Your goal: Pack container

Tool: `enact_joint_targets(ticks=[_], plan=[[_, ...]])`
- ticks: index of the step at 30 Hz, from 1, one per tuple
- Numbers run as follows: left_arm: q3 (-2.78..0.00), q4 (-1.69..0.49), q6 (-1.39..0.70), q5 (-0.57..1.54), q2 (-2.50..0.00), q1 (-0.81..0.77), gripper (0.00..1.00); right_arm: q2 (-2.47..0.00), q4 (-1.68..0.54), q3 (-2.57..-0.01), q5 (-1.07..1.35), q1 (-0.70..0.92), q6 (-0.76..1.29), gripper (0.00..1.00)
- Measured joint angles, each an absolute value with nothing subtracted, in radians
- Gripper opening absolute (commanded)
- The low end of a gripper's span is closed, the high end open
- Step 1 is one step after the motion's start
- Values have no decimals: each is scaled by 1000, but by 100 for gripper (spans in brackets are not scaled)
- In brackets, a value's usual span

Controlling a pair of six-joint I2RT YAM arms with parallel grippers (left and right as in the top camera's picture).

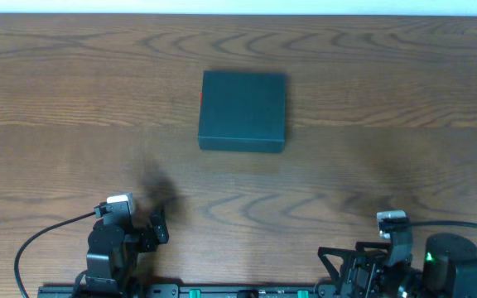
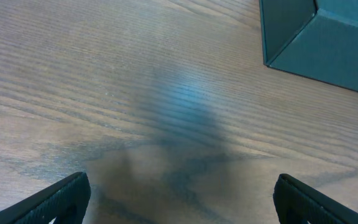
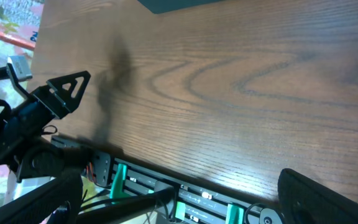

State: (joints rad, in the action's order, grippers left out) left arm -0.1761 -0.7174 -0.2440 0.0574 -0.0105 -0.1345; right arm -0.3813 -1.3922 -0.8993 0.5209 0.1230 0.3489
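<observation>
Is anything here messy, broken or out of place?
Nothing really stands out. The box looks closed and undamaged, sitting flat on the table, with nothing spilled around it. The only small oddity is a tiny red sliver at its left edge, too small to identify.

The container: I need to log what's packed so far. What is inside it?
The container is closed, so its contents cannot be seen. Only a tiny red sliver shows at its left edge; nothing lies on top.
</observation>
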Motion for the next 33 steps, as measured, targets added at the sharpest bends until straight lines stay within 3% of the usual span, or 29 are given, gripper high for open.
enact_joint_targets(ticks=[8,14,22,33], plan=[[-176,-717,-244,58,-10,-134,95,-381,-1387,-899,516,123,348,99],[-176,-717,-244,61,-10,-134,95,-296,-1226,-862,352,137,328,99],[-176,-717,-251,65,-10,-134,95,-36,-941,-568,171,139,184,99],[-176,-717,-252,65,-10,-134,95,-14,-875,-241,73,164,152,99]])
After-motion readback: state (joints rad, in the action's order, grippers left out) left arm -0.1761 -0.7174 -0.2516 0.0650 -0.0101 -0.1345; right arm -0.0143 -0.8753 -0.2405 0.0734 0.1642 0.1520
